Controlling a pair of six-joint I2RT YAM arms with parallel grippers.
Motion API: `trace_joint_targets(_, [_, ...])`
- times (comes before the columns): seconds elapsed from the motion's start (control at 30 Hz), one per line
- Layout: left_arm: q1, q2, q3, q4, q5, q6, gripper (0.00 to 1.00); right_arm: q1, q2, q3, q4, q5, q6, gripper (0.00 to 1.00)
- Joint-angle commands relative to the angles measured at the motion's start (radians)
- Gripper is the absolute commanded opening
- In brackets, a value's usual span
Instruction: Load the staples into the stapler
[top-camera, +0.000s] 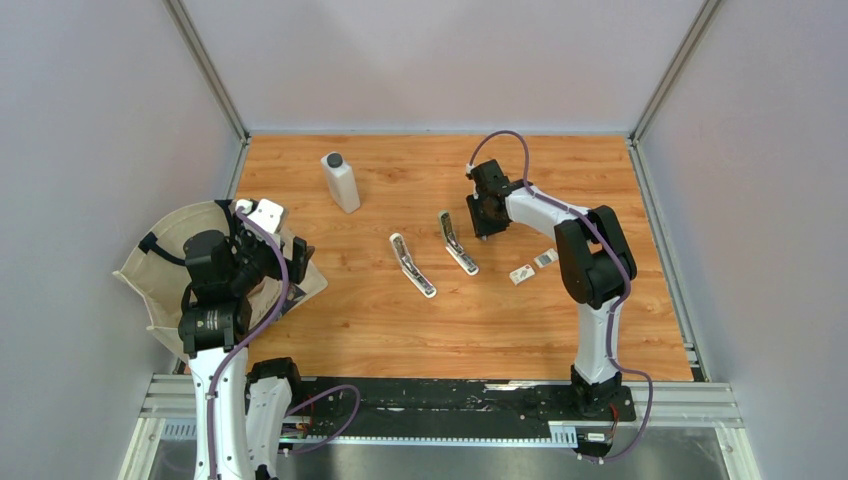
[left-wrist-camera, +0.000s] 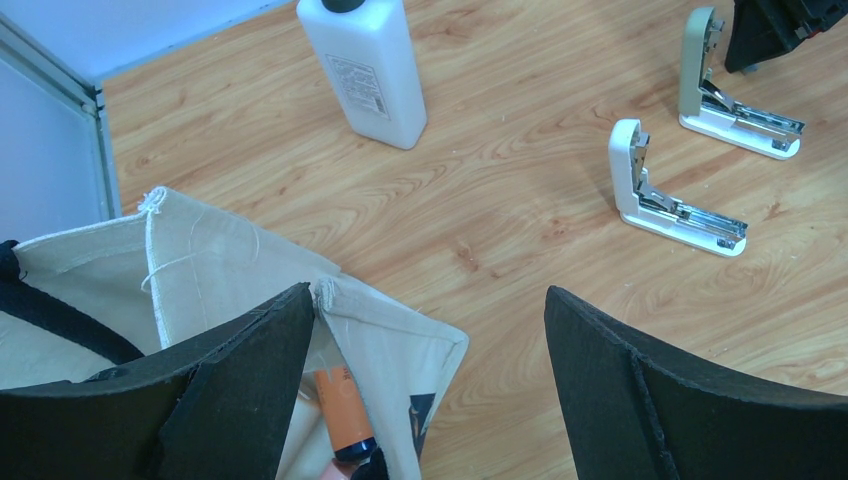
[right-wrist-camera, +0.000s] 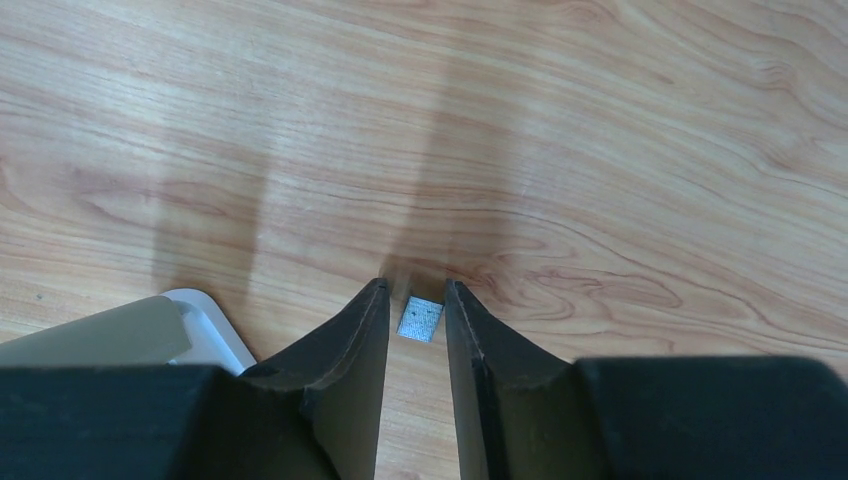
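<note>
Your right gripper (right-wrist-camera: 416, 290) has its tips down close to the table (right-wrist-camera: 620, 150), jaws narrow. A small silvery piece (right-wrist-camera: 420, 321) lies squarely between them. A thin gap shows on each side, so you cannot tell whether it is pinched. It looks like a strip of staples, though it is too small to be sure, and it shows nearly square, so its long axis cannot be read.

From above, the stapler (top-camera: 457, 243) sits just beside that gripper, toward your left arm and a little nearer the bases. Its lid is up and its tray runs roughly far to near. That is likely what the next move turns on: the strip has to line up with that tray, a short way to the gripper's left.

The white box (top-camera: 545, 258) and the pale piece (top-camera: 521, 274) lie by the right arm's elbow. Your left gripper (left-wrist-camera: 428, 292) hangs wide open and holds nothing, above the cloth bag (left-wrist-camera: 200, 260) and well apart, so the right arm is nearer.
</note>
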Motion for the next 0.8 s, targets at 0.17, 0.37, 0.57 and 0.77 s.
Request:
trace_joint_targets(0.17, [0.013,0.0,-0.017,-0.052,0.011,-0.019,0.93,0.001,0.016,0.03,-0.019,-0.001,-0.024,0.28])
trace_joint_targets(0.37, [0.013,-0.002,-0.017,-0.049,0.01,-0.018,0.93,0.001,0.011,0.027,-0.015,-0.027,-0.039,0.25])
trace_joint_targets(0.57, [0.013,0.0,-0.018,-0.051,0.008,-0.018,0.93,0.001,0.005,0.023,-0.008,-0.031,-0.051,0.19])
trace_joint_targets(0.77, [0.013,-0.002,-0.018,-0.049,0.008,-0.018,0.93,0.001,-0.021,0.015,0.002,-0.031,-0.06,0.16])
